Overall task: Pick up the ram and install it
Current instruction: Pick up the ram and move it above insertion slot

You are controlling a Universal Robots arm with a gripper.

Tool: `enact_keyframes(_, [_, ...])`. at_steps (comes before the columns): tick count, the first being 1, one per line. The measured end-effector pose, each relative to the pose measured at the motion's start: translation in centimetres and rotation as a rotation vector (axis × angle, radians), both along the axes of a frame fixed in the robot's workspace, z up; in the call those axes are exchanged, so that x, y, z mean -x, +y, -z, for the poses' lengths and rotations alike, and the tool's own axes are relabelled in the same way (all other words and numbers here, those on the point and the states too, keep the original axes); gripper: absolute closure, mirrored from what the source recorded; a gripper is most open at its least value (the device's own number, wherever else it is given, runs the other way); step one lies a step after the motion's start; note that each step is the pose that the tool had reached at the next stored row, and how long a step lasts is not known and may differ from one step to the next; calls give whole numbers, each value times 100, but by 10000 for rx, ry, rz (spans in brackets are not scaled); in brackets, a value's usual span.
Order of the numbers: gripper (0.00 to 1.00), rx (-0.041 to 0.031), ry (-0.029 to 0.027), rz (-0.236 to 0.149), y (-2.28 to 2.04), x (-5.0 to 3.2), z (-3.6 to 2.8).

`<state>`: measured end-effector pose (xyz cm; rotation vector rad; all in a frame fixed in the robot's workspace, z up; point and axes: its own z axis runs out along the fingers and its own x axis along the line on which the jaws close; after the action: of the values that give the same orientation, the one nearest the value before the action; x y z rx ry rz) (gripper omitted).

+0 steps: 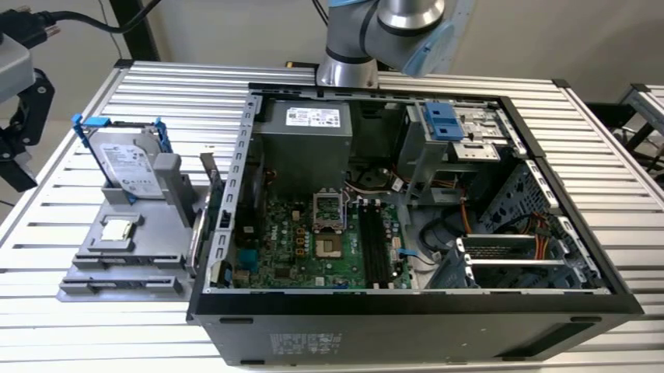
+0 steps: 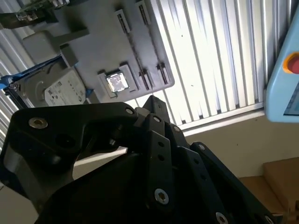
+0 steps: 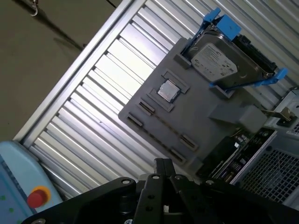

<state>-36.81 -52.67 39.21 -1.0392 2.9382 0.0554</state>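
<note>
The arm (image 1: 379, 35) stands at the exterior view's top edge; in both wrist views the gripper (image 3: 163, 164) (image 2: 152, 101) shows black jaws seemingly closed together, empty.

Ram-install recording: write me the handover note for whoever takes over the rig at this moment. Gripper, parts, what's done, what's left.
Gripper: raised off the slatted metal table, facing the flat grey parts tray; no ram in it.
Ram: what look like the thin circuit-board sticks stand in the tray's two long narrow holders, past the silver hard drive with blue rails.
Slots: the long black memory slots on the motherboard look empty.
Done: nothing that shows.
Left: the pick-up and the install.
</note>
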Motion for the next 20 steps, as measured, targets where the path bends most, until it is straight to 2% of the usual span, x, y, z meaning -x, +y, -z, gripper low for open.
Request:
enact_keyframes(5, [100,0,-14,-283,13,1,2])
enact_keyframes(10, [100,1,-66,-628,23,1,7])
enact_keyframes(20, [100,-3,-76,-1849,31,2,17])
